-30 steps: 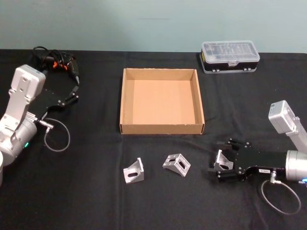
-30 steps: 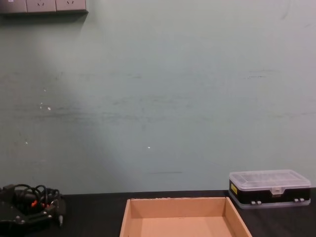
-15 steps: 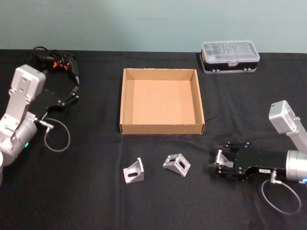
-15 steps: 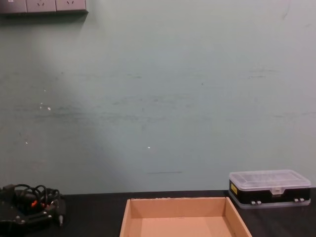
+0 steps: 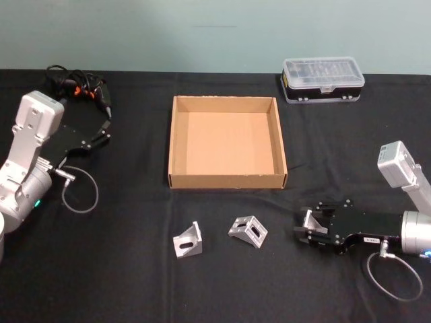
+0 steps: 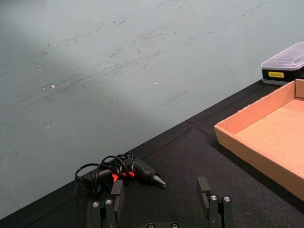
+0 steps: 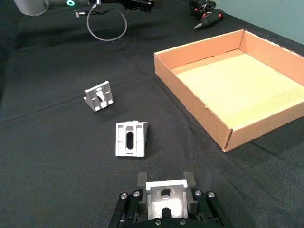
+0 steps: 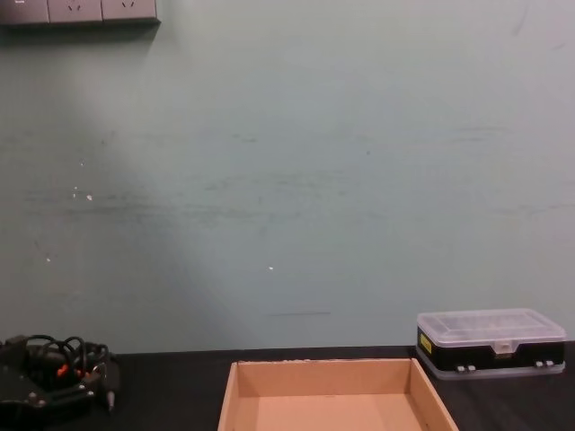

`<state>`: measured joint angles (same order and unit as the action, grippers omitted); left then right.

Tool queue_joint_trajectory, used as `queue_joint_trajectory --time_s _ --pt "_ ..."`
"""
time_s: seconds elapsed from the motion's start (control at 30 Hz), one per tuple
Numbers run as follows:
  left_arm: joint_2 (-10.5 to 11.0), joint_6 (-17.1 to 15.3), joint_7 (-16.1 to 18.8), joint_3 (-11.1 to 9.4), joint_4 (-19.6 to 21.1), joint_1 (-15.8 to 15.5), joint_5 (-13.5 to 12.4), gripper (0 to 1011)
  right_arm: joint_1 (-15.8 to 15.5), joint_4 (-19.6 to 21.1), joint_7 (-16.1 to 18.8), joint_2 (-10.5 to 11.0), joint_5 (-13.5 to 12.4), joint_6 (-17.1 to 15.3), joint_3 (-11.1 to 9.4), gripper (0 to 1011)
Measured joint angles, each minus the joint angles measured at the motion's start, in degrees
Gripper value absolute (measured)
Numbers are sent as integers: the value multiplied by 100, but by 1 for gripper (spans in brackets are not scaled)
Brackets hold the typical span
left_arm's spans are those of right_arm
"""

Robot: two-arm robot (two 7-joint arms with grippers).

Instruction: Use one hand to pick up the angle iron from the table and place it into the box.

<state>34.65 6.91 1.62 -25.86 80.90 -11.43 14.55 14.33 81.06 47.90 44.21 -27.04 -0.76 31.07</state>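
Low on the right of the black table (image 5: 121, 282), my right gripper (image 5: 303, 231) is shut on a silver angle iron (image 5: 310, 221). In the right wrist view the angle iron (image 7: 165, 195) sits squeezed between the two black fingers (image 7: 141, 180) of that gripper (image 7: 165, 183). Two more angle irons (image 5: 187, 240) (image 5: 248, 231) lie loose to its left, in front of the tan cardboard box (image 5: 227, 180). The box (image 7: 199, 107) holds nothing. My left gripper (image 5: 101, 132) is parked at the far left, and in its wrist view this gripper (image 6: 160, 192) is open.
A black case with a clear lid (image 5: 323, 79) stands behind the box on the right. A corded hand tool (image 5: 79, 87) lies at the back left, ahead of the left gripper. The chest view has the box (image 8: 328, 377), the case (image 8: 490, 346) and the tool (image 8: 56, 366).
The right gripper's fingers have closed in from a wide spread onto the angle iron. The left arm has stayed still.
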Motion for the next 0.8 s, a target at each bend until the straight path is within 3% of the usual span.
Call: queue_joint_trajectory --time_s 0.17,0.5,0.63,0.8 --pt "0 0 0 0 0 0 0 1000 -32 32 -47 -9 -50 28 -52 456" --pt "0 0 0 0 0 0 0 1000 -96 477 -435 -128 -588 -68 -456 456" --pt "0 0 0 0 0 0 0 1000 88 556 -703 -279 -630 -285 -490 456" --pt "0 0 0 0 0 0 0 1000 583 398 -1181 -668 -525 -752 -392 456"
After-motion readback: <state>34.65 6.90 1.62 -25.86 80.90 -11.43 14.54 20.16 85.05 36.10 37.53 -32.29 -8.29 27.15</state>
